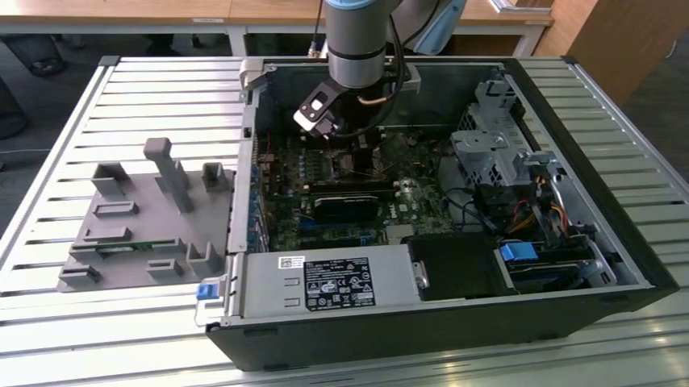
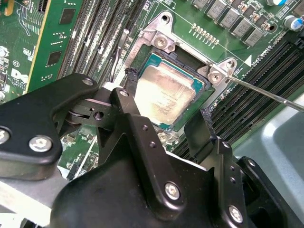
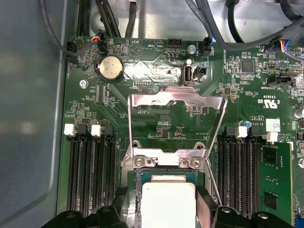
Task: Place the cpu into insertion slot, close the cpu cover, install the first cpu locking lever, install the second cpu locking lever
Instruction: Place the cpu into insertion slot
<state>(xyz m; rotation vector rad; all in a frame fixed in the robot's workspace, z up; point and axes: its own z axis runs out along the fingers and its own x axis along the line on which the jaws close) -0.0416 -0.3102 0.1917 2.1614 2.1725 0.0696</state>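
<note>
Arm [image 1: 356, 40] reached straight down into the open case [image 1: 431, 330], gripper [image 2: 167, 96] low over the slot [image 2: 185, 61]
Its two black fingers [image 2: 199, 133] stood apart, flanking the one square cpu [image 2: 161, 90], whose dull silvery top lay flat in the slot. The single cover [image 3: 175, 97], a thin shiny metal frame, stood raised; a wire lever [image 2: 266, 92] ran alongside

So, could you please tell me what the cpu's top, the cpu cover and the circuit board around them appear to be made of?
The cpu: its top looks like bare metal, silvery-tan and matte, with a soft sheen.
The cpu cover: probably thin sheet steel or similar, bright, reflecting light along its frame.
The circuit board: likely lacquered laminate, glossy green with fine traces.
</note>
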